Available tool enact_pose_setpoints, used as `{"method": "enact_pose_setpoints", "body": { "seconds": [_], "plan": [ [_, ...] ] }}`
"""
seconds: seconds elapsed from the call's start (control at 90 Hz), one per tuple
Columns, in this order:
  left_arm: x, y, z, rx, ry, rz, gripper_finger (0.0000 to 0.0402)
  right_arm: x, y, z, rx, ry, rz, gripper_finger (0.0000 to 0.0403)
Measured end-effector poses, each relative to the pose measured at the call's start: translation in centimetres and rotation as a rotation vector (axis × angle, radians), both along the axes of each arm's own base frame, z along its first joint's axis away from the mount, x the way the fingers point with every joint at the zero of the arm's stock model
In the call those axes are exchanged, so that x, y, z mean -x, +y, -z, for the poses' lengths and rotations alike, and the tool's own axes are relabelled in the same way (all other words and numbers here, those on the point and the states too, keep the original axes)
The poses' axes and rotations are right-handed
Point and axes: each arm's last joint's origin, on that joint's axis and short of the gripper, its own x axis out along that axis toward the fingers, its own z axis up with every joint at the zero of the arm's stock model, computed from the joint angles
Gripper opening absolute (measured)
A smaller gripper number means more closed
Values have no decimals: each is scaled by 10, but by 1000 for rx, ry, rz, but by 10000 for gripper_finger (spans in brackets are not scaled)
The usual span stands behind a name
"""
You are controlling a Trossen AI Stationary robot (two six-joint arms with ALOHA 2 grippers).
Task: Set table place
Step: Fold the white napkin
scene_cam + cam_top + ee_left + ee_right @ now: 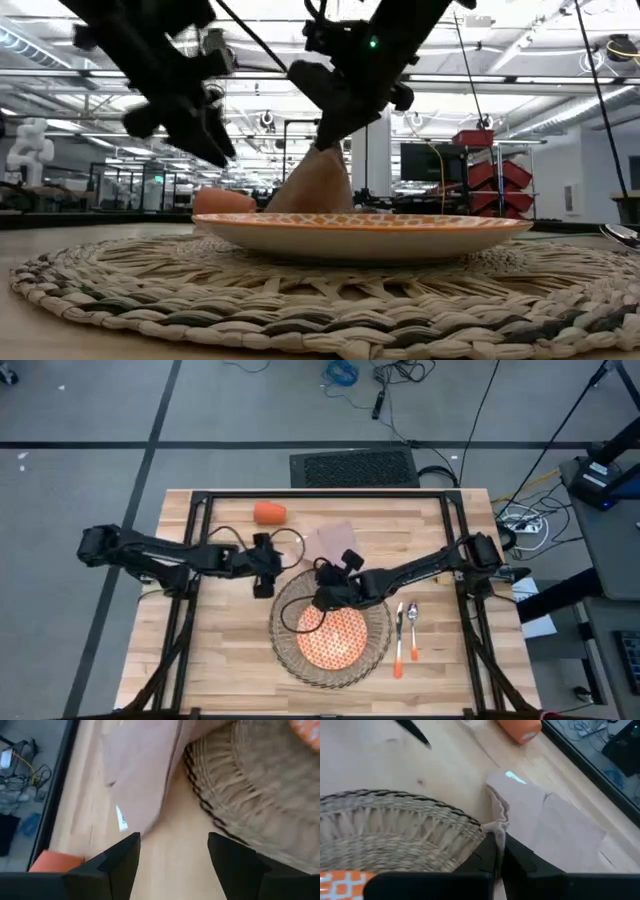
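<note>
Napkin pinched at the placemat's edge

Left fingers [172, 865] stand wide apart over bare wood of the desk [225, 660], holding nothing. Ahead of their tips lies the beige napkin [142, 775], and off to one side of them the rim of the woven placemat [250, 805]; a corner of the orange cup [52, 861] shows beside one finger. From above, this left gripper [263, 570] hangs just off the placemat's [290, 660] outer edge, with the cup [269, 512] lying on its side farther back on the desk.

Between the two arms, the napkin [335, 540] rests flat on the wood behind the placemat, one corner drawn up toward the right arm.

Right fingers [499, 851] are closed tight on a gathered corner of the napkin [555, 827], pulling the cloth into a small peak right at the tips; the rest of the cloth spreads on the desk beyond them. The placemat's [395, 830] rim touches the fingers on one side, and the cup [520, 727] lies well past the napkin. From above, the right gripper [322, 598] sits over the back rim of the placemat, close to the orange-patterned plate [335, 640] at the mat's centre.

Farther right, beside the placemat, a knife [399, 640] and spoon [412, 628] with orange handles lie side by side on the desk.
</note>
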Motion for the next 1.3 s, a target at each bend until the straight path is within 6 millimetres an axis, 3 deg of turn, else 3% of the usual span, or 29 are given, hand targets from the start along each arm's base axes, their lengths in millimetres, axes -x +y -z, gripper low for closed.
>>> {"method": "enact_pose_setpoints", "body": {
  "seconds": [0.233,0.367,0.556,1.3],
  "plan": [
    [-23,15,42,44,90,13,219,0,0,1,-16,6,-9,0],
    [-30,22,52,-2,84,-16,219,0,0,1,-17,8,-11,0],
    [-36,31,50,-72,20,-71,219,0,0,1,-15,12,-16,0],
    [-37,46,53,44,-35,-78,219,-3,1,-1,-34,-16,-43,0]
  ]
}}
